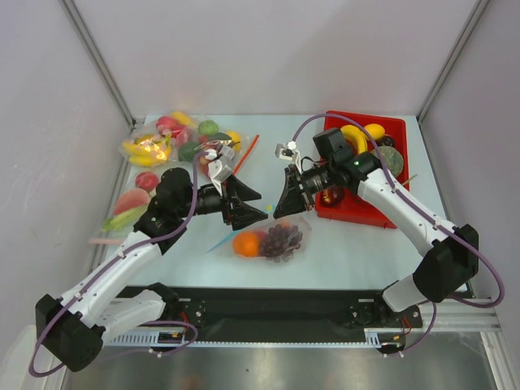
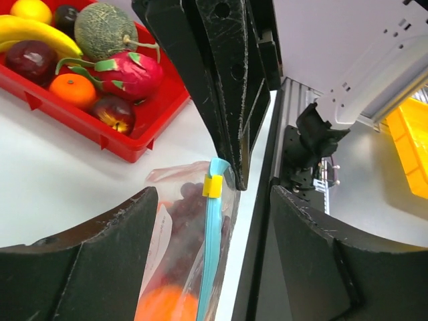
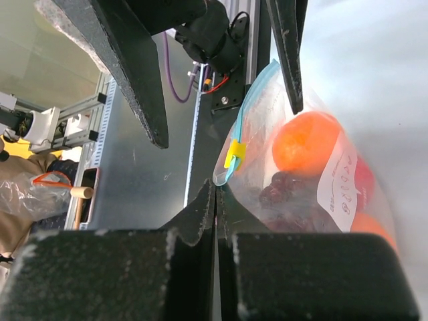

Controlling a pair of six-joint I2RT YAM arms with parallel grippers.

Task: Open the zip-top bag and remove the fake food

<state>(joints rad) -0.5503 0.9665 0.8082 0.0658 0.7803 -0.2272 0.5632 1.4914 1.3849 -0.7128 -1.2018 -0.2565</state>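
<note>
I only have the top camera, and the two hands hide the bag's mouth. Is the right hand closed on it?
Observer: In its wrist view the right hand is shut, right at a corner of the zip-top bag. I cannot tell whether it has pinched any film.
Operator: Where is the slider?
Observer: A yellow slider sits on the blue-green zip strip, near that same corner.
Operator: And the left hand?
Observer: The left hand is open. The bag's mouth lies between its fingers, and they are not closed on it.
</note>
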